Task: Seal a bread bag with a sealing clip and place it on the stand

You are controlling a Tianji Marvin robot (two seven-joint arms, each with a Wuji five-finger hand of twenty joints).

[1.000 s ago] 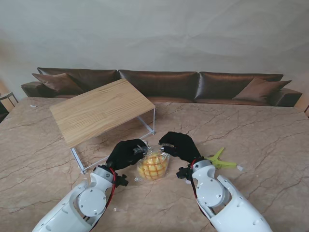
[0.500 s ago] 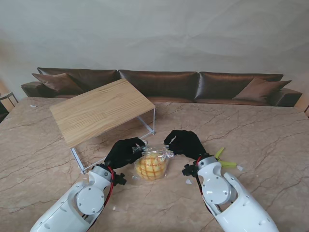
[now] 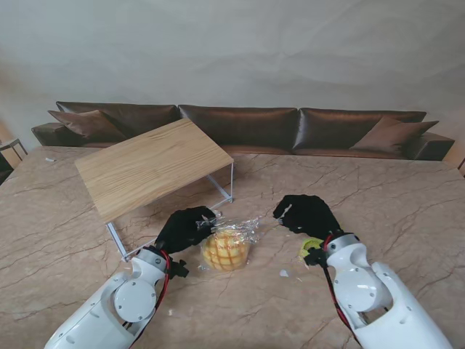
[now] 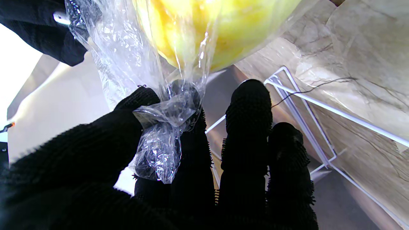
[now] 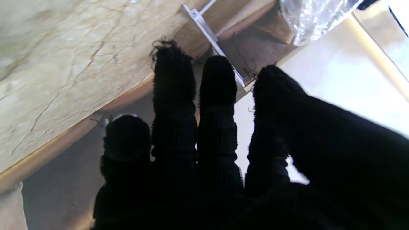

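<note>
Clear bread bag (image 3: 231,243) holds a yellow bun; my left wrist view shows left hand (image 3: 187,228) fingers (image 4: 127,134) pinching its neck, right hand (image 3: 308,215) released.

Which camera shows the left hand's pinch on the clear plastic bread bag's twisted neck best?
The left wrist view: the clear plastic bread bag's twisted neck sits pinched in the black-gloved left hand. The stand view shows it small beside that hand. The right wrist view catches only a bag corner.

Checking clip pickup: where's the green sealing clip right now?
Stand view: the green sealing clip lies on the marble table, right of the bread bag, mostly hidden behind the right hand and its wrist.
</note>
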